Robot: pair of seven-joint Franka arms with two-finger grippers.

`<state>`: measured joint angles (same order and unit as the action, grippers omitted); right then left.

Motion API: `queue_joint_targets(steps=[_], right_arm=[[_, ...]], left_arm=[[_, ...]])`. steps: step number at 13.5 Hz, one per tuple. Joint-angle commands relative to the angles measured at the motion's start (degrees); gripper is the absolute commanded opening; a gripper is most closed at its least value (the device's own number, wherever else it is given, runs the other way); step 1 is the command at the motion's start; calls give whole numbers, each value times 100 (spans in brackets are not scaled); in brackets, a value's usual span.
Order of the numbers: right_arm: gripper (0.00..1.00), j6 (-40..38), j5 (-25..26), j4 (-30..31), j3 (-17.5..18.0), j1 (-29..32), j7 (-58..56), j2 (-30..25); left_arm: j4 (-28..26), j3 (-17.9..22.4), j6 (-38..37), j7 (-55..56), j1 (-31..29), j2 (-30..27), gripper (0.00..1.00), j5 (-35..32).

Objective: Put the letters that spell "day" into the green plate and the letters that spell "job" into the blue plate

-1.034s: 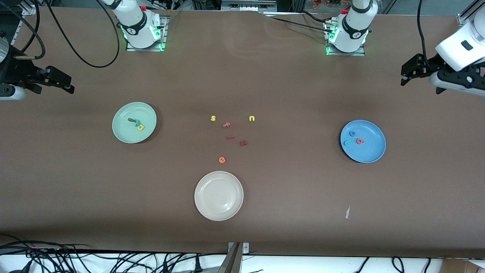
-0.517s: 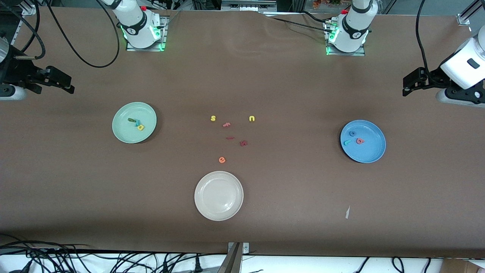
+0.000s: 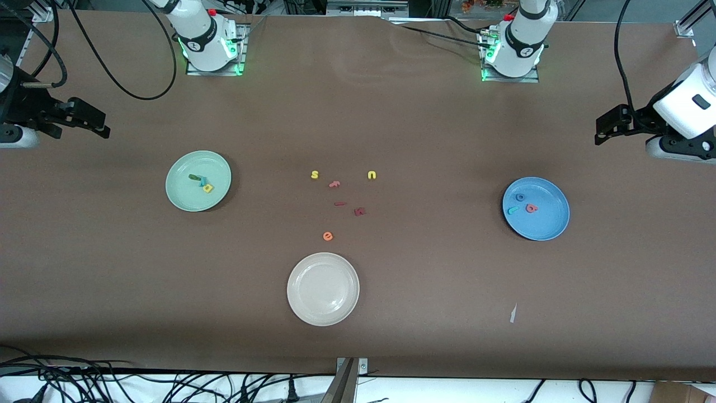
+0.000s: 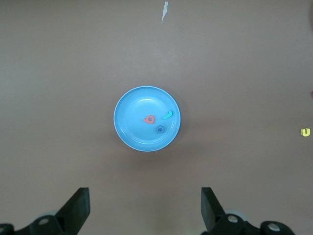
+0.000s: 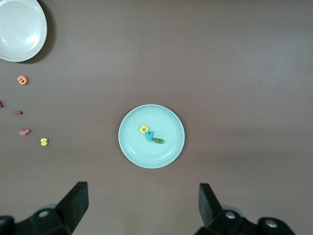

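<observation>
Since all six task letters already lie in their plates, the sorting looks finished, and the lines below run outward from them.

Letters that spell "day" (image 3: 202, 182): dark green "d" (image 5: 158, 140), light-blue "y" (image 5: 150, 135) and yellow "a" (image 5: 144, 129) cluster touching near the middle of the green plate (image 3: 182, 200).
Letters that spell "job" (image 3: 522, 205): blue "o" (image 4: 160, 129), pink-red "b" (image 4: 149, 119) and teal "j" (image 4: 167, 115) lie close together but apart in the blue plate (image 3: 551, 226).
Handling: the letters look like thin foam, so likely very light, soft and a little springy; a pinch across a stroke's narrow edges would suit, and a light touch, since they could flick away on the glossy plate.
Green plate: toward the right arm's end of the table.
Blue plate: toward the left arm's end of the table.
Spare letters: yellow "s" (image 3: 315, 174), yellow "u" (image 3: 372, 175), orange "e" (image 3: 328, 236) and some reddish pieces (image 3: 347, 202) sit on the table between the two plates.
Cream-white plate (image 3: 296, 308): nearer the front camera than the spare letters, nothing in it.
Left gripper (image 4: 145, 208): raised over bare table near the blue plate, jaws spread wide, nothing between them.
Right gripper (image 5: 142, 205): raised over bare table near the green plate, jaws wide and empty; both arms appear to wait.
</observation>
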<state>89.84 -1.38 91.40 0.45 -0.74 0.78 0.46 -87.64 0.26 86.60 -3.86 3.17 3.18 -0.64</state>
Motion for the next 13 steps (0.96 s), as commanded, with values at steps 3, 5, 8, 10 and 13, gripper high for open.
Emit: queue_joint_targets(steps=[3,5,8,10,13], right_arm=[[100,25,41,80,34,30,10,-72],[100,25,41,80,34,30,19,-81],[100,25,41,80,34,30,10,-81],[100,16,41,80,34,30,10,-81],[100,16,41,80,34,30,45,-72]], left_arm=[[230,97,-143,26,61,68,100,152],[230,97,-143,34,52,68,100,152],[221,97,-152,35,52,68,100,152],[212,97,-152,35,35,77,100,161],[212,97,-152,34,35,77,100,161]])
